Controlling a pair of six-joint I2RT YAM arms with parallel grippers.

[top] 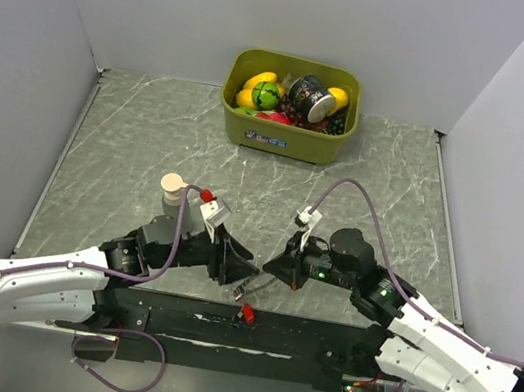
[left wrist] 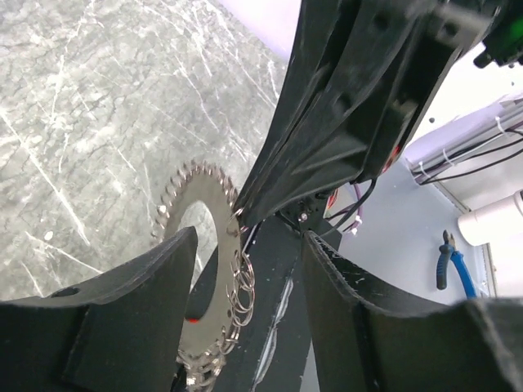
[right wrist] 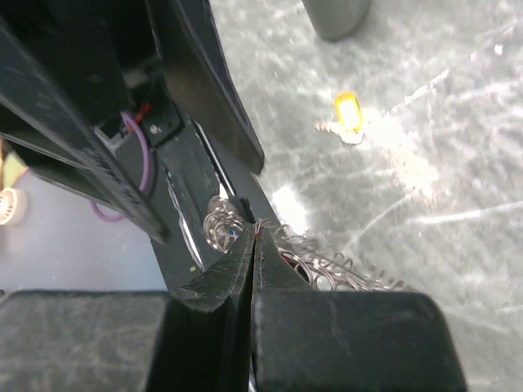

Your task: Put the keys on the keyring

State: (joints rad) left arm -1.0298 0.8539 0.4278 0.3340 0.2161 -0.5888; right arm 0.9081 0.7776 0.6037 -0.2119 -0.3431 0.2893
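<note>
Left pincer [left wrist: 249, 261]: fingers apart, nothing gripped, mouth facing the keyring.
Keyring [left wrist: 214, 196]: stands on edge above the middle of the counter's [top: 151, 136] near edge, between both pincers, flat face toward the left one.
Red key [top: 247, 310]: just nearward of the pincer tips; whether it is on the ring or loose, cannot tell.
Right pincer [right wrist: 253, 241]: fingers together, judged clamped on the keyring's rim.
Yellow key [right wrist: 347, 114]: flat on the counter beyond the right pincer's tips, well apart from the ring; the free left pincer seems best placed.
Room: bare counter toward the far edge, where the bin [top: 284, 137] sits.
</note>
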